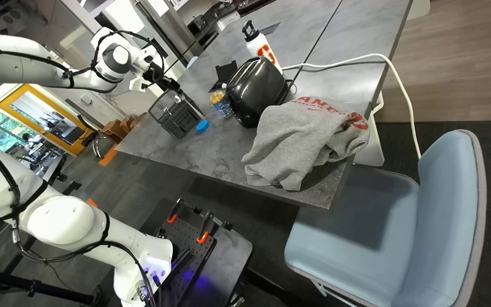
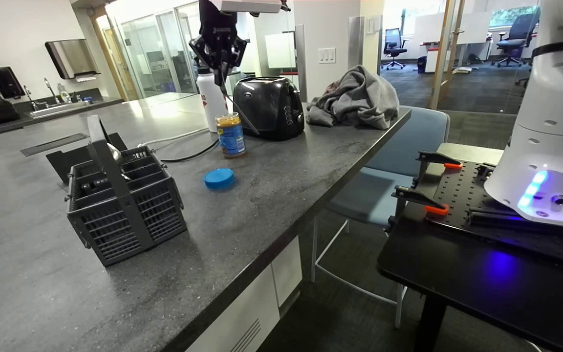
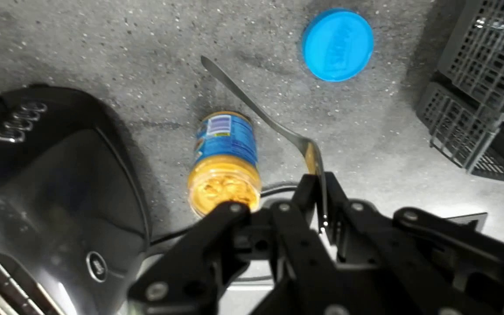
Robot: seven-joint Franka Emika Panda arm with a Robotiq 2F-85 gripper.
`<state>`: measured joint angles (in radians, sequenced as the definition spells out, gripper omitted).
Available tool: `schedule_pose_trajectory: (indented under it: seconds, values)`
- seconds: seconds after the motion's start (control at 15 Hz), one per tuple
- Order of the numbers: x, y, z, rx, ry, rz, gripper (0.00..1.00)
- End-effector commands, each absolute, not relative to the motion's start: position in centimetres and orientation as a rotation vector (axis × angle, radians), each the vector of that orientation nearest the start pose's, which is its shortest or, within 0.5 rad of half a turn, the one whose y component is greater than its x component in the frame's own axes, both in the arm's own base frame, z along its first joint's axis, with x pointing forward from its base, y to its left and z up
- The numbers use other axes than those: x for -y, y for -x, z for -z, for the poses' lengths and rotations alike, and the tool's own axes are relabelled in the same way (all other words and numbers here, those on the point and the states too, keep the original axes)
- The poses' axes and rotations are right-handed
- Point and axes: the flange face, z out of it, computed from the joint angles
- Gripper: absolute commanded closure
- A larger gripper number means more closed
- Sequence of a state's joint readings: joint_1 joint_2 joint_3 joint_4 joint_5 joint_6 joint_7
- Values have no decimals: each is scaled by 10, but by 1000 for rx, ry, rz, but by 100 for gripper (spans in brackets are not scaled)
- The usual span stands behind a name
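Bright indoor light is spread across the grey countertop [image 2: 267,210], its far stretch whitened by glare in an exterior view, as daylight is admitted through distant windows [image 2: 504,17]. The seat of the blue chair [image 1: 382,243] is crossed by shadow, and the black table [image 2: 443,254] is tinted blue-violet by the lit robot base [image 2: 555,161]. In the wrist view, hard white highlights are caught by the glossy toaster [image 3: 81,175], while the gripper [image 3: 320,188] is blurred in the foreground.
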<state>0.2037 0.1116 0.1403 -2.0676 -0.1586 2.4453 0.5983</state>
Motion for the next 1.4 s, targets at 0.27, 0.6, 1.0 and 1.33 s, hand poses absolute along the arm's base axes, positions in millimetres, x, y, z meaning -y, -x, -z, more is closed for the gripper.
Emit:
schedule_pose_trajectory:
  seconds: [0.27,0.6,1.0,1.33]
  values:
    - [-188,-511,-357,-196,3205,413,98]
    - [-200,-482,-322,40,3249,441,98]
    - [-217,-452,-292,215,3281,658,98]
    - [-225,-449,-282,224,3313,747,92]
